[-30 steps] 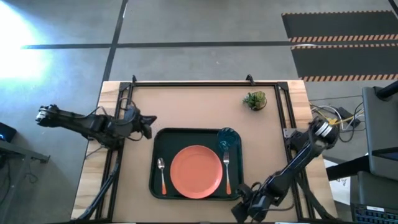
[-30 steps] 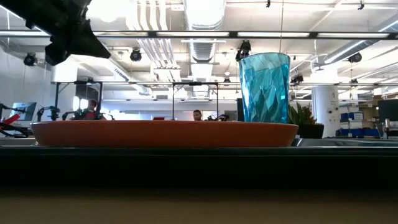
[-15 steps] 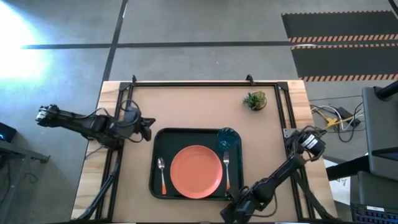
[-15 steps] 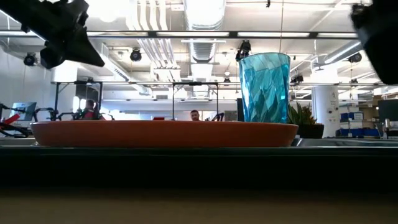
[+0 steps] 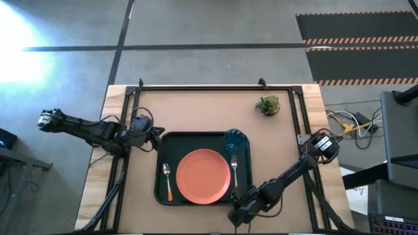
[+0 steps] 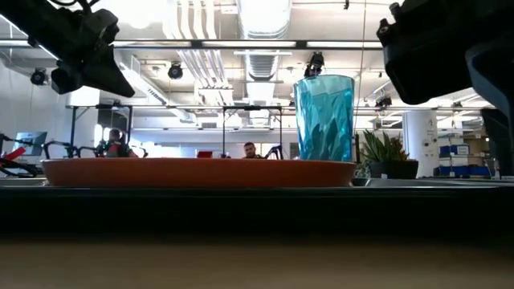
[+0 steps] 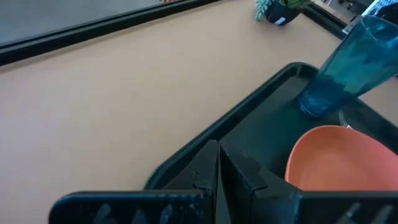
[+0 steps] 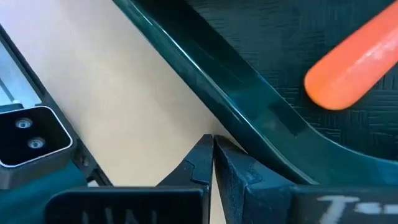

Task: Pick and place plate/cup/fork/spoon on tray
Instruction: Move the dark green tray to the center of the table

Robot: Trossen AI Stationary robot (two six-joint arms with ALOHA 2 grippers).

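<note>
A dark green plastic tray (image 5: pixel 159 171) with rounded corners and a raised rim lies on the tan wooden counter (image 5: pixel 196 111). In it sit a flat round orange-red plate (image 5: pixel 203 175), a faceted translucent teal cup (image 5: pixel 234 141) at its far right, an orange-handled spoon (image 5: pixel 168 181) left of the plate and a matching fork (image 5: pixel 234 171) right of it. The left gripper (image 5: pixel 155 138) is at the tray's far left corner, jaws clenched, holding nothing. The right gripper (image 5: pixel 235 215) is at the near right corner, jaws clenched, empty, tips beside the rim

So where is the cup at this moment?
In the high view the cup stands in the tray's far right corner, just beyond the fork and beside the plate.
</note>
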